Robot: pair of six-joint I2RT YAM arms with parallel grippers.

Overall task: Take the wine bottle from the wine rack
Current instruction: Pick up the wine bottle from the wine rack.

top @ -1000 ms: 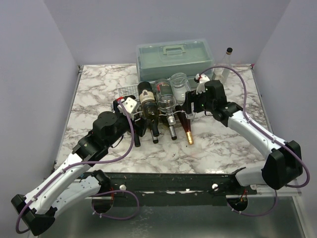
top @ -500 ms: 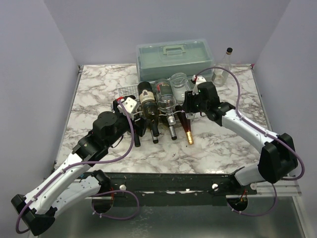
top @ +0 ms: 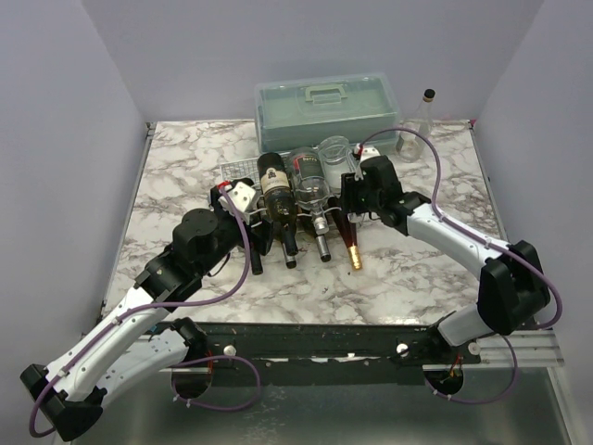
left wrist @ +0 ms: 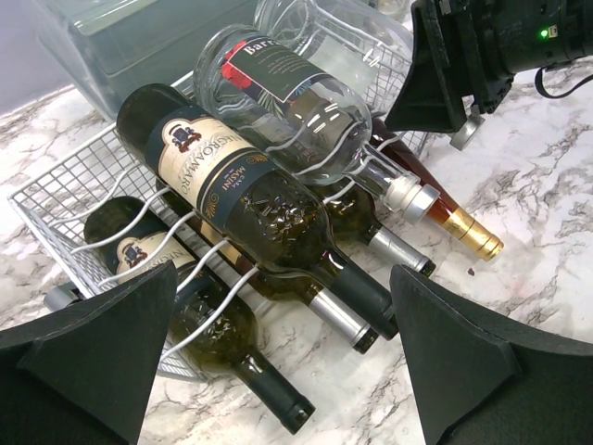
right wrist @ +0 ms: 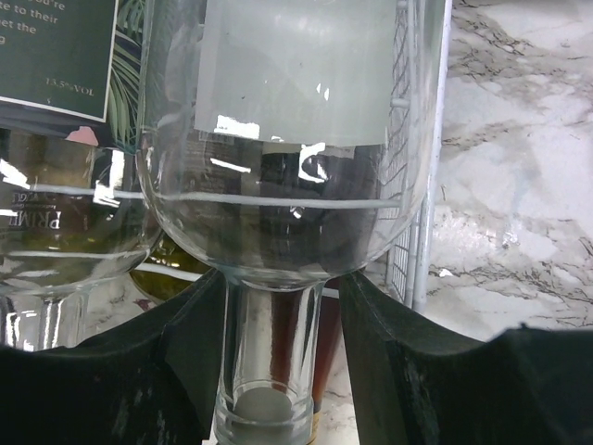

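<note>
The white wire wine rack stands mid-table with several bottles lying in two layers, necks toward me. On the upper layer at the right lies a clear glass wine bottle. My right gripper is closing round its neck just below the shoulder, with a black finger on each side. My left gripper hangs open at the rack's left front. Below it lie dark green bottles, and nothing is between its fingers.
A grey-green plastic case with a handle stands right behind the rack. A small clear bottle stands upright at the back right. A brown bottle with a gold cap sticks out of the rack's lower right, under the right gripper.
My right arm has moved left, in toward the rack, and its jaws are closing round the clear bottle's neck. The left arm has stayed still.
</note>
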